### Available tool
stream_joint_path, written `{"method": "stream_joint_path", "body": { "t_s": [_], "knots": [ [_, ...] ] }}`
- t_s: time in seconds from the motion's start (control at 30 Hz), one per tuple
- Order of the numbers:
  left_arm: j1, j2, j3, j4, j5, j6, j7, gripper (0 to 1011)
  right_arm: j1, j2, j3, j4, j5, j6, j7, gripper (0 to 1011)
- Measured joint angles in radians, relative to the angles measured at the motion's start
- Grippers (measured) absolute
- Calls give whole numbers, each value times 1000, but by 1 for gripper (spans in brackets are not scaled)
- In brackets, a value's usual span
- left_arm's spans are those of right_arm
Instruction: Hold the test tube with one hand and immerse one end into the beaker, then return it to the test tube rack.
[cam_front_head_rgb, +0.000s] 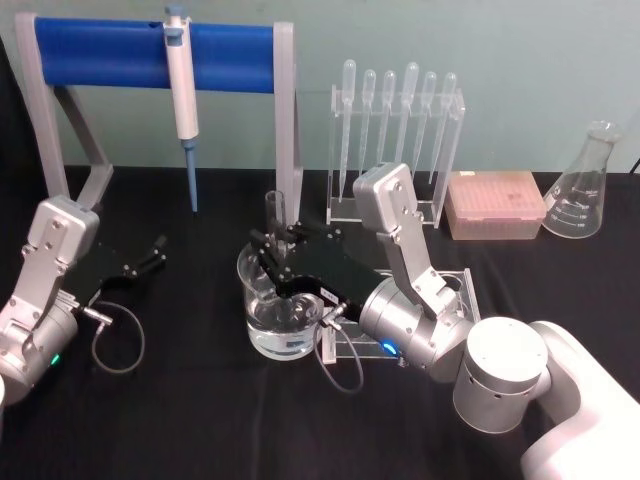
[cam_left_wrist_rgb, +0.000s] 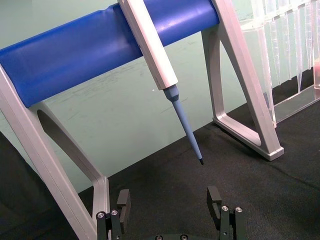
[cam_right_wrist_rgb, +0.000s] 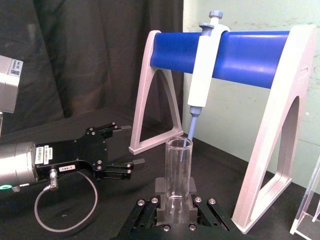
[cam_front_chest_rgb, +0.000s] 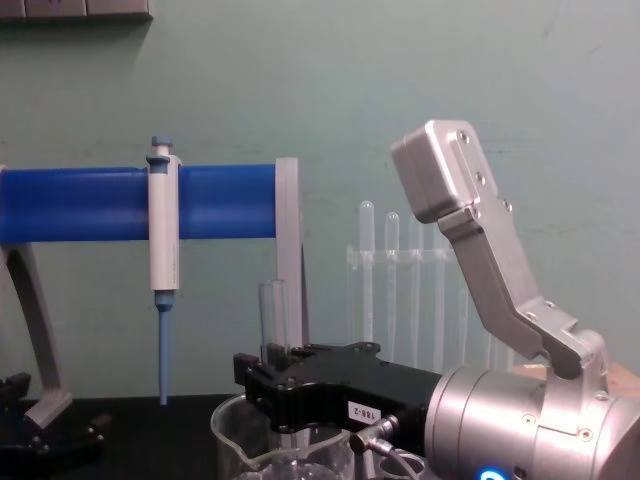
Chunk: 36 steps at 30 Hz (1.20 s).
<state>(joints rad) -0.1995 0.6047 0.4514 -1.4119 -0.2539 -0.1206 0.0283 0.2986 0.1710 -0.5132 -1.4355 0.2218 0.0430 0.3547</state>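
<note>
The test tube (cam_front_head_rgb: 276, 210) stands upright in my right gripper (cam_front_head_rgb: 276, 243), which is shut on it directly over the beaker (cam_front_head_rgb: 283, 325). In the right wrist view the clear test tube (cam_right_wrist_rgb: 179, 165) rises from between the jaws of the right gripper (cam_right_wrist_rgb: 176, 200). From the chest, the test tube (cam_front_chest_rgb: 272, 312) sticks up above the black right gripper (cam_front_chest_rgb: 268, 385), with the beaker (cam_front_chest_rgb: 235, 430) rim just below. The gripper hides the tube's lower end. My left gripper (cam_front_head_rgb: 152, 254) rests open at the left of the table, and its own wrist view shows the left gripper (cam_left_wrist_rgb: 169, 201) empty.
A grey stand with a blue bar (cam_front_head_rgb: 110, 55) holds a white-and-blue pipettor (cam_front_head_rgb: 183, 95) behind the beaker. A clear rack of pipettes (cam_front_head_rgb: 400, 140), a pink tip box (cam_front_head_rgb: 495, 205) and a conical flask (cam_front_head_rgb: 585, 190) stand at the back right. A clear holder (cam_front_head_rgb: 462, 283) sits under my right arm.
</note>
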Motion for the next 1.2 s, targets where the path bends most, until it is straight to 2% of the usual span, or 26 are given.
{"method": "stream_joint_path", "body": {
  "t_s": [1.2],
  "knots": [
    [0, 0, 0, 0, 0, 0, 0, 1000, 0, 0, 0, 0, 0, 0, 0, 225]
  ]
}}
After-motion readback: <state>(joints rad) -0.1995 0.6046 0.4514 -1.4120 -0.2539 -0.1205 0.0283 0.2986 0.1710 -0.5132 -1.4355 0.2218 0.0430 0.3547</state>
